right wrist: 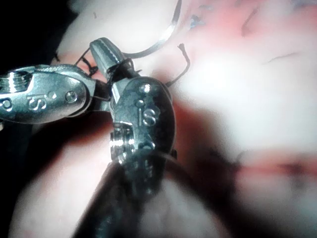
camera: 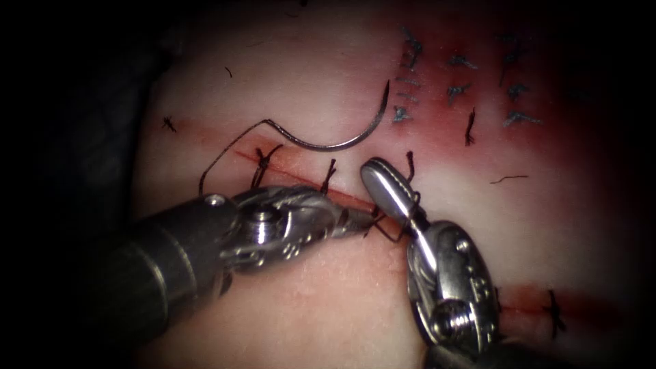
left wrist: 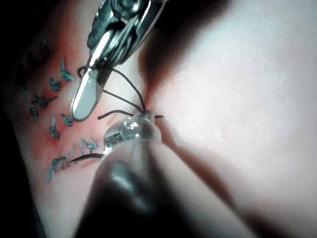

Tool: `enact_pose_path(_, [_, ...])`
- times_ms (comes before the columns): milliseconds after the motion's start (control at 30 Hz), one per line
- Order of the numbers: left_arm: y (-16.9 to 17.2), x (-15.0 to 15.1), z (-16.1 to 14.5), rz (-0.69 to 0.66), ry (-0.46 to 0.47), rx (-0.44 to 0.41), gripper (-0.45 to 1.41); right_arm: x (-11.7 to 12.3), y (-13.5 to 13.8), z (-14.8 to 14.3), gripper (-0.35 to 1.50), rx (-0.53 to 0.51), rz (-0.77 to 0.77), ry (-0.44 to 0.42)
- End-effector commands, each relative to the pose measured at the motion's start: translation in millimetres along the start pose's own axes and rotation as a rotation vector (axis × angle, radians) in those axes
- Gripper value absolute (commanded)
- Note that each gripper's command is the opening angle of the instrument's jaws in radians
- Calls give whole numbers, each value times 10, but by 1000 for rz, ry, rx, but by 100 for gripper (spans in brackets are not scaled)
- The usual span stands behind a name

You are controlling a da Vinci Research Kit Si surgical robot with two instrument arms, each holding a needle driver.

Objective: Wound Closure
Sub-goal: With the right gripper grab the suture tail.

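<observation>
The curved needle (camera: 335, 146) lies free on the tissue (camera: 287, 61) just above the cut (camera: 301, 174), held by neither tool and not in the tissue. Its thread (camera: 225, 152) runs from the needle's tail down toward my left tool. My left tool (camera: 359, 222) reaches in across the cut, jaws shut on a short piece of thread (left wrist: 126, 82) at the wound edge. My right tool (camera: 378, 171) points up beside it, jaws shut and empty, with a loop of thread wound around them. In the right wrist view the right tool (right wrist: 99, 49) sits below the needle (right wrist: 166, 34).
Tied stitches (camera: 263, 164) cross the cut near the tools and another (camera: 553, 311) lies further along it. Blue marks (camera: 454, 89) and red fluid lie on the tissue to the right. Loose cut thread ends (camera: 506, 179) are scattered nearby.
</observation>
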Motion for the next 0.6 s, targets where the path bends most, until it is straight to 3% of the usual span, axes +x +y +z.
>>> enact_pose_path(33, [-7, 0, 6, 5, -1, 3, -35, -6, 3, 7, 7, -26, -20, -2])
enact_pose_path(133, [-7, 0, 7, 1, 1, 4, -35, -8, 4, 7, 17, -78, -18, 8])
enact_pose_path(167, [-8, 0, 6, 2, 4, 3, -35, -9, 6, 7, 36, -171, -39, 12])
enact_pose_path(467, [-9, 0, 5, -8, 8, 3, -35, -10, 13, 11, 34, -309, -94, 57])
enact_pose_path(533, [-10, 0, 6, -9, 7, 4, -35, -9, 24, 18, 68, -367, -130, 49])
enact_pose_path(600, [-10, 1, 7, -9, 7, 4, -35, -8, 32, 20, 76, -385, -142, 44])
